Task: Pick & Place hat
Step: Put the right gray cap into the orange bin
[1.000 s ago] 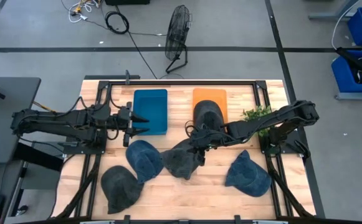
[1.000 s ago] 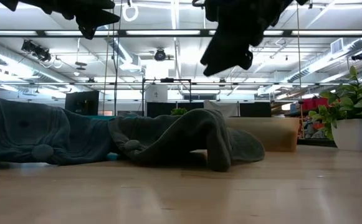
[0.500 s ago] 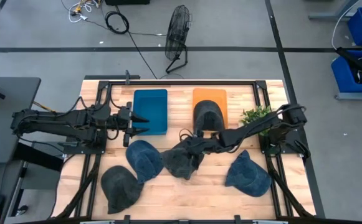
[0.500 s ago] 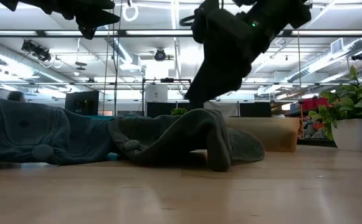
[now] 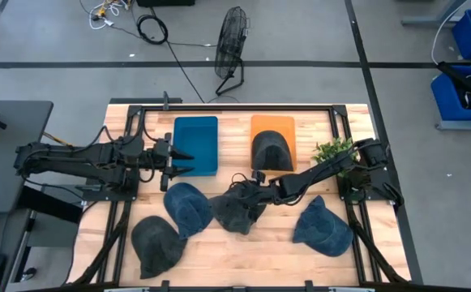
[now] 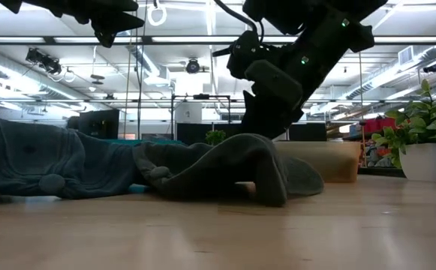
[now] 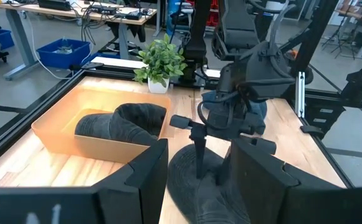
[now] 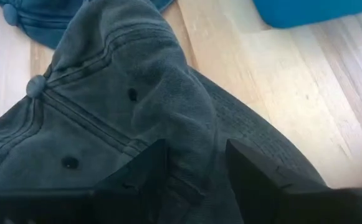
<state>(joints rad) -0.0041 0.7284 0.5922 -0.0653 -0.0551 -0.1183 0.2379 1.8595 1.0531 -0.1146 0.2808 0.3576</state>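
While your right gripper (image 5: pixel 247 195) sits low over the dark grey hat (image 5: pixel 235 212) near the middle of the table (image 5: pixel 276 243), its two fingers (image 8: pixel 140 168) are spread apart, one on each side of a raised fold of the hat's crown, and pressed into the cloth. You can see in the left wrist view that the fingertips (image 7: pixel 199 163) dip into the fabric, but nothing is lifted: in the low view the hat (image 6: pixel 225 169) lies flat on the wood.

Your left gripper (image 5: pixel 185 161) hangs above the blue bin (image 5: pixel 196 144) toward the table's far edge on the left side, its fingers apart and holding nothing.

Next to the blue bin you have the orange bin (image 5: pixel 272 130), with another dark hat (image 5: pixel 271 152) already in it. Three more hats lie on the table: a blue one (image 5: pixel 186 208) touching the grey hat on its left, a dark one (image 5: pixel 157 246) by the near left corner, and a blue one (image 5: pixel 323 226) toward the near right corner. A small potted plant (image 5: pixel 334 149) stands near the right edge.
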